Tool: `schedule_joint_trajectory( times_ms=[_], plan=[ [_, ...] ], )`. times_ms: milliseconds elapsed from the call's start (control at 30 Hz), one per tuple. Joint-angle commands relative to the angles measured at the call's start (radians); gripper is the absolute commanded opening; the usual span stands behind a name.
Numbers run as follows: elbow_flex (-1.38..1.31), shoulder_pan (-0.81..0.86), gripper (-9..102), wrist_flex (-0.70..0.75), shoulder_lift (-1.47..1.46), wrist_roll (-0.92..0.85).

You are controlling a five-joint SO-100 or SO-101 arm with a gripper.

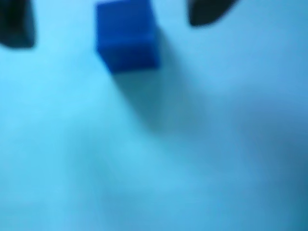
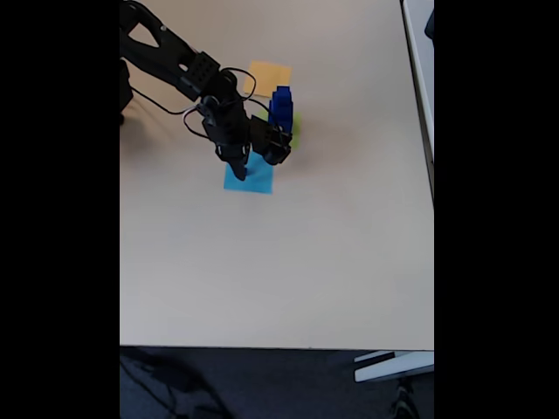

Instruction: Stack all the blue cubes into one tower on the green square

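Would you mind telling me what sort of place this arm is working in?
Probably an indoor hobby or lab bench: a plain beige table with coloured paper squares, a stack of blue cubes, and loose cables on the dark floor below.

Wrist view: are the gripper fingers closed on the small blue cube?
No. The small blue cube sits on the light blue square with clear gaps to both dark fingertips, so the gripper is open.
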Motion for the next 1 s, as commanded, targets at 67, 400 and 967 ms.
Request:
schedule_joint_trajectory(
  times_ms=[67, 400, 967],
  plan=[
    [-0.017, 0.003, 16, -0.023, 0.000, 0.006],
    [-0.006, 0.008, 12, -0.048, -0.012, -0.006],
    [0.009, -0.002, 9, -0.048, -0.014, -0.011]
  ],
)
